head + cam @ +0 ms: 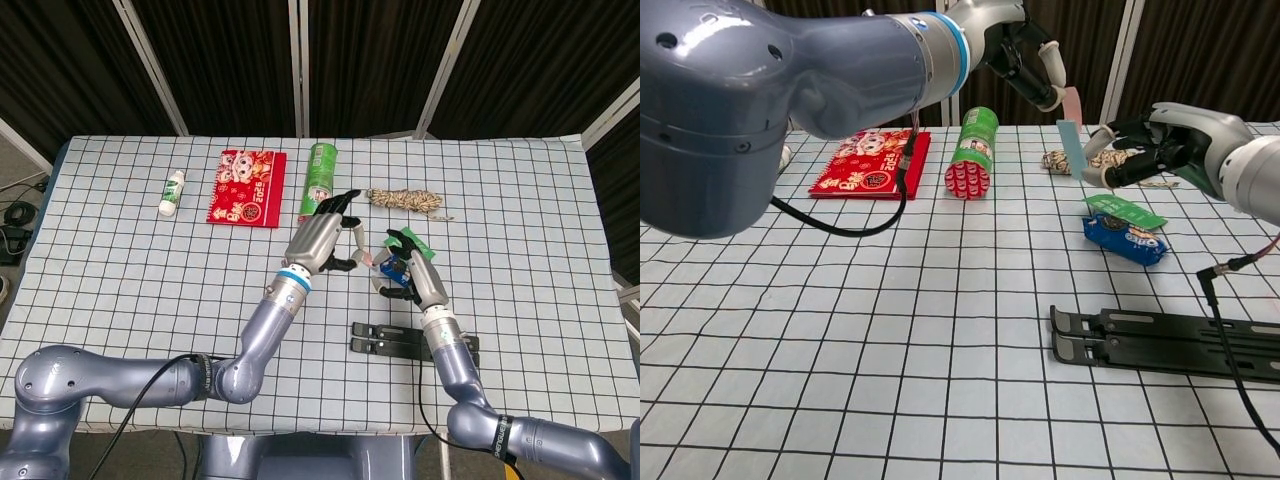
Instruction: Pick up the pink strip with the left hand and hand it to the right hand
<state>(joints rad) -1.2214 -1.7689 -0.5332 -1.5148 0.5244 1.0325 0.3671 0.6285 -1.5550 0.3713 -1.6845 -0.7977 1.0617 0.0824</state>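
Pink strip [1072,101] is up in the left hand [1032,62], pinched tight. Right hand [1140,148] waits beside it, fingers apart, not holding yet.

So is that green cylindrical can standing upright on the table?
No, the green cylindrical can lies on its side on the checked tablecloth, its red end facing the chest camera.
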